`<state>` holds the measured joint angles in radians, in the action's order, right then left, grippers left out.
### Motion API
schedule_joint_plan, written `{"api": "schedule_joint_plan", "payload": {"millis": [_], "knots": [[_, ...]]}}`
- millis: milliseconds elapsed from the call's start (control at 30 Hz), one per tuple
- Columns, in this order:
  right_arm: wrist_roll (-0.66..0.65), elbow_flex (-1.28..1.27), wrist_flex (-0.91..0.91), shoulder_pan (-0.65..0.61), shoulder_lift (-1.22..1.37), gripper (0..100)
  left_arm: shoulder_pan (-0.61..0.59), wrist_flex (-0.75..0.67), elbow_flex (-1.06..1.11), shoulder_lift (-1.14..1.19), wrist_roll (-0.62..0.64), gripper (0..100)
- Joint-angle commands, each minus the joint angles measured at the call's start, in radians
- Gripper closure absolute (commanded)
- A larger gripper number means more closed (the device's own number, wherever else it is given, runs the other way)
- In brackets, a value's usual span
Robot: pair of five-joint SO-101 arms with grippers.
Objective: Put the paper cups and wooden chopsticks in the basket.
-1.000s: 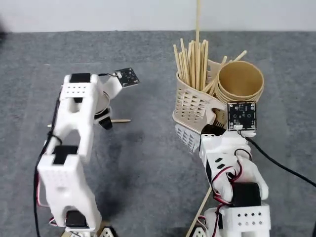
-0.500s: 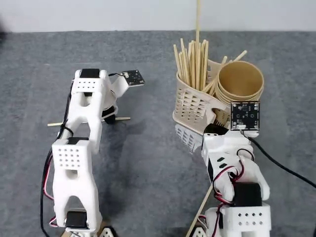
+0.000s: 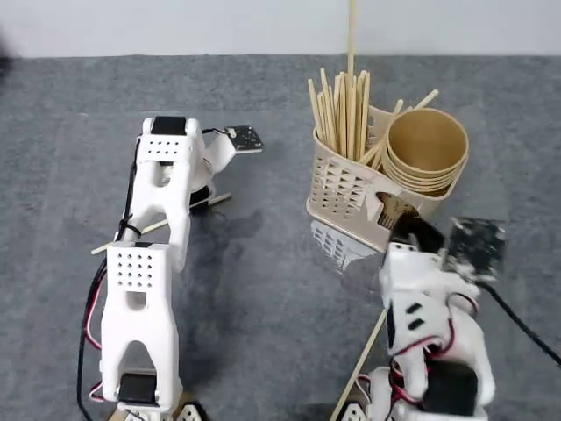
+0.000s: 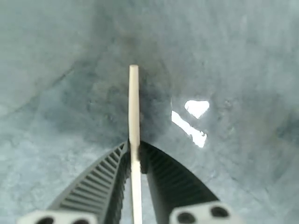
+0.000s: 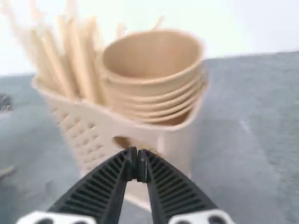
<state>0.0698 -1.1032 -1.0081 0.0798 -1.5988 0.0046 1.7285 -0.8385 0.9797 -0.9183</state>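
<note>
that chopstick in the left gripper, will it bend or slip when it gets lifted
The chopstick looks thin, straight and rigid, so it probably won't droop. It is likely very light. The left gripper pinches its smooth wood at one narrow spot, with a length sticking out beyond it, so it may pivot or slip if bumped.

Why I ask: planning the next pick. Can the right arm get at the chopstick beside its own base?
Probably, though awkwardly. The right gripper is empty, jaws shut, near the basket. Nothing covers the chopstick, but it lies tight against the arm's base, so it must fold back.
</note>
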Motion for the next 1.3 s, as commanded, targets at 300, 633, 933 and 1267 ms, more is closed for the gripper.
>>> {"api": "schedule_joint_plan", "payload": {"millis": [300, 633, 933, 1267], "knots": [[0.003, 0.026, 0.013, 0.088, 0.010, 99.0, 0.084, 0.023, -0.041, -0.624, 0.241, 99], [0.009, 0.025, 0.012, 0.088, 0.012, 99.0, 0.290, -0.253, -0.041, -0.982, 0.566, 99], [0.009, 0.021, 0.013, 0.088, 0.012, 99.0, 0.496, -0.589, -0.041, -1.000, 0.769, 99], [0.011, 0.020, 0.013, 0.082, 0.012, 99.0, 0.568, -0.858, 0.082, -0.951, 0.951, 99]]}}
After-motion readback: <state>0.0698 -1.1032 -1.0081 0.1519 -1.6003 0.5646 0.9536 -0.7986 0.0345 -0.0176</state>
